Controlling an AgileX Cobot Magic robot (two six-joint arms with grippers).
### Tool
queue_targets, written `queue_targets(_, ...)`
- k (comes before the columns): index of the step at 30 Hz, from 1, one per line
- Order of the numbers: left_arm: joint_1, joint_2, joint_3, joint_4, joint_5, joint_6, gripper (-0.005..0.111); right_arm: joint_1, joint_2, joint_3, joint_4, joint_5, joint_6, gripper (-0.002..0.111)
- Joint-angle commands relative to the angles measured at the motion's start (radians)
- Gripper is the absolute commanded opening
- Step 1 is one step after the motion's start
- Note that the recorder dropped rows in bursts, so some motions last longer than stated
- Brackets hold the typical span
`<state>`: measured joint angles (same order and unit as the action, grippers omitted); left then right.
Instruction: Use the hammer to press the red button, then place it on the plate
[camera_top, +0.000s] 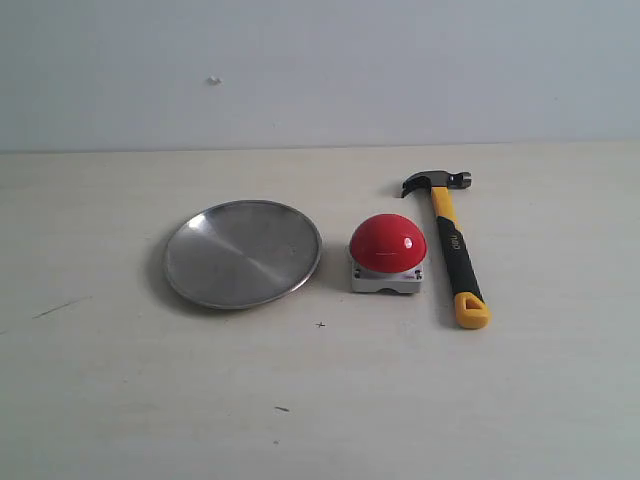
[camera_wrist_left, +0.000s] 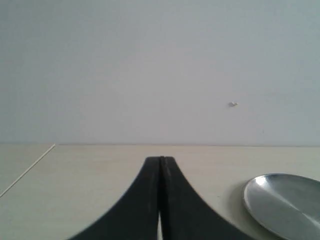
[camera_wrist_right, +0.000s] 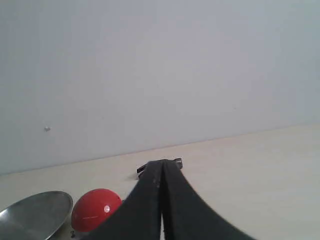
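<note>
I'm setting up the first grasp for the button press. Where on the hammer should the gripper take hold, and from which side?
Grip the hammer at its black rubber section, probably coming straight down from above with the right gripper, jaws across the handle. It lies flat on the table, and the red button sits close beside it, so a side approach looks cramped.

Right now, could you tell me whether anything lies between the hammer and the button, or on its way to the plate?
Nothing visible lies between the hammer and the button; only bare table separates them. The button itself sits between hammer and plate, so the hammer probably has to pass over it.
</note>
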<state>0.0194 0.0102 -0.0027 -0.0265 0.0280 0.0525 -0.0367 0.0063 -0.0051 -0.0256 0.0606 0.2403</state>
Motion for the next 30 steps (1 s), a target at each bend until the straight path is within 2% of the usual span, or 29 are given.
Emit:
queue_targets(1,0.000,0.001,0.003,-0.002,-0.008,-0.005,0.000,-0.007,-0.006,0.005,0.001,-0.051,-0.004,0.000)
queue_targets(6,0.000,0.001,0.003,-0.002,-0.008,-0.005,0.000,-0.007,-0.006,0.005,0.026,-0.079,-0.001,0.000)
queue_targets(12,0.000,0.001,0.003,-0.002,-0.008,-0.005,0.000,-0.007,-0.006,0.005,0.178,-0.292,0.164,0.000)
queue_targets(19,0.000,0.001,0.003,-0.002,-0.008,-0.005,0.000,-0.007,-0.006,0.003,0.283,-0.564,0.146,0.000)
queue_targets(22,0.000,0.001,0.003,-0.002,-0.008,-0.005,0.000,-0.007,0.091,-0.124,0.377,-0.441,-0.010,0.000)
queue_targets(27,0.000,0.001,0.003,-0.002,-0.008,-0.005,0.000,-0.007,0.430,-0.418,0.390,-0.187,-0.298,0.000)
queue_targets(30,0.000,0.001,0.003,-0.002,-0.008,-0.005,0.000,-0.007,0.650,-0.580,0.392,-0.017,-0.350,0.000)
